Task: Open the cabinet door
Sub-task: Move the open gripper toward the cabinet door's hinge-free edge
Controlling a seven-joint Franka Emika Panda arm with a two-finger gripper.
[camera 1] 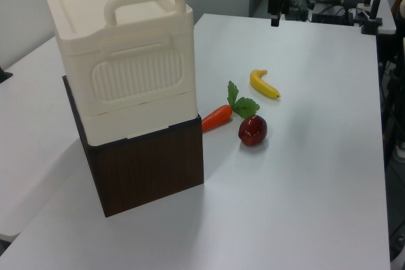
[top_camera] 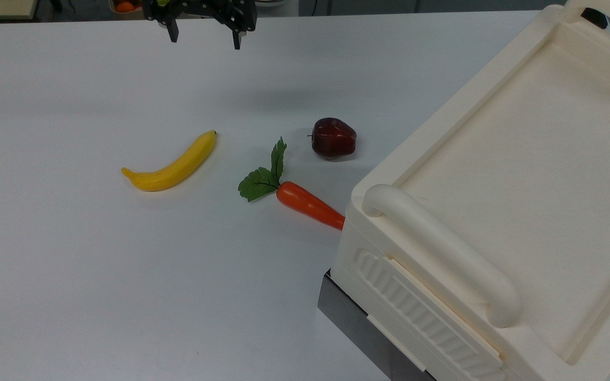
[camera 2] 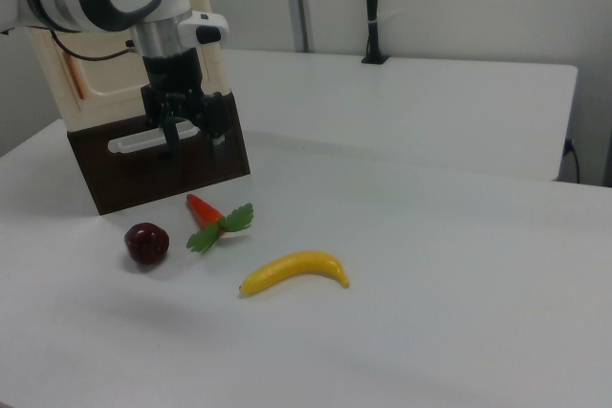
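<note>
Cream plastic cabinet (camera 1: 126, 49), sitting on a dark wood-grain base (camera 1: 149, 162), is serving as the landmark for this entry.

- The cabinet door (camera 2: 103, 93): it is lying shut, as far as can be judged, on the cabinet face turned toward the right view, with a copper-coloured strip running down one edge.
- Gripper (top_camera: 204, 37): it is hanging well apart from the cabinet, above the white table (top_camera: 72, 264), with its fingers spread and nothing between them.
- Carrot (top_camera: 305, 203): it is lying just beside the cabinet, its tip going out of sight at the corner.
- Apple (top_camera: 333, 137): it is resting near the cabinet, a little beyond the carrot.
- Banana (top_camera: 175, 164): it is lying farther from the cabinet than either.

Risks, as judgement: the cabinet is apparently standing loose, so a pull on the door may be dragging or tipping the whole unit. A low approach may be sweeping the carrot or apple aside. The fingers may also be closing on the bar handle (top_camera: 437, 248) or the pale pull (camera 2: 143, 143) on the base rather than the door's edge.

Views: only the right view is showing the door face and copper strip, and there the arm is partly covering it. The left view is showing the ribbed side panel (camera 1: 136, 77) instead. The top view is giving the clearest look at the parted fingers.
</note>
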